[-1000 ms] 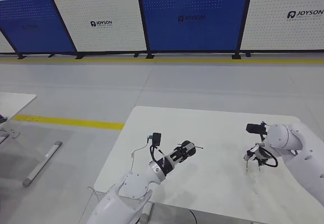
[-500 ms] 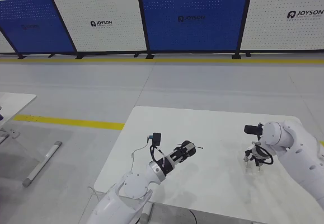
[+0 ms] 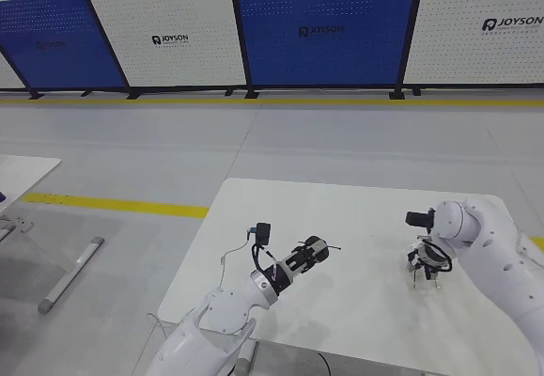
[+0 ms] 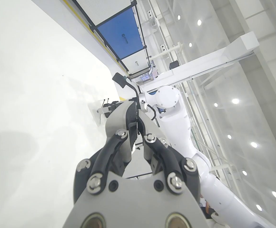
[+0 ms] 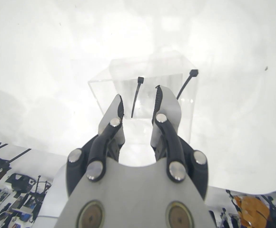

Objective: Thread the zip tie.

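Observation:
My left gripper (image 3: 317,248) (image 4: 136,113) hovers over the table's middle, jaws pressed together, with a thin black zip tie (image 3: 334,248) poking out past its tips. On the right side stands a clear block (image 5: 150,72) (image 3: 426,280) with two black zip ties upright in it. One tie (image 5: 136,93) rises between the open fingers of my right gripper (image 5: 139,98) (image 3: 424,263), which sits just above the block without touching the tie. The second tie (image 5: 187,83) leans just outside one finger.
The white table (image 3: 347,211) is bare around both arms, with its left edge near the left arm's elbow. Blue and white panels (image 3: 323,42) stand far behind, beyond a grey floor with a yellow line.
The right arm has shifted slightly left, bringing its gripper closer over the clear block. The left arm has stayed still.

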Action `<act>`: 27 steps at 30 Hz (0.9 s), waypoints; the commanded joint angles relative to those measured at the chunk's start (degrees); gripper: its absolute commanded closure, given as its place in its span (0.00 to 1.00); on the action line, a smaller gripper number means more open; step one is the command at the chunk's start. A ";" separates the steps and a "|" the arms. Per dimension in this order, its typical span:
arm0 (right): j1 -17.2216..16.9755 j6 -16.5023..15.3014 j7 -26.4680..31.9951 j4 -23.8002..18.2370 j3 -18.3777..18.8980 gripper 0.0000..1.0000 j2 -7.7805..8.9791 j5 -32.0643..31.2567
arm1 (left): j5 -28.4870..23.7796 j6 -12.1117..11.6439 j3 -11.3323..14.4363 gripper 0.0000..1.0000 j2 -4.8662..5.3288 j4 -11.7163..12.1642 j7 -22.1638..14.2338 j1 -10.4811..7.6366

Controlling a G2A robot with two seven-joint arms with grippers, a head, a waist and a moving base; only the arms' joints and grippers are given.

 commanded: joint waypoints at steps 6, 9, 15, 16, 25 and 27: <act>1.33 -2.12 0.27 4.44 -1.16 0.71 -2.06 0.58 | 0.00 0.00 0.00 1.00 0.00 0.00 0.00 0.00; 1.82 -2.83 0.29 6.15 -1.56 0.79 -2.86 0.62 | 0.00 0.00 0.00 1.00 0.00 0.00 0.00 0.00; 2.71 -3.98 0.09 9.07 -1.93 1.00 -4.19 0.70 | 0.00 0.00 0.00 1.00 0.00 0.00 0.00 0.00; 2.82 -4.16 0.09 9.44 -1.96 1.00 -4.35 0.67 | 0.00 0.00 0.00 1.00 0.00 0.00 0.00 0.00; 3.07 -5.63 -0.30 9.59 -1.08 1.00 -4.54 0.16 | 0.00 0.00 0.00 1.00 0.00 0.00 0.00 0.00; 2.82 -6.02 -0.17 8.61 -0.40 1.00 -4.08 0.04 | 0.00 0.00 0.00 1.00 0.00 0.00 0.00 0.00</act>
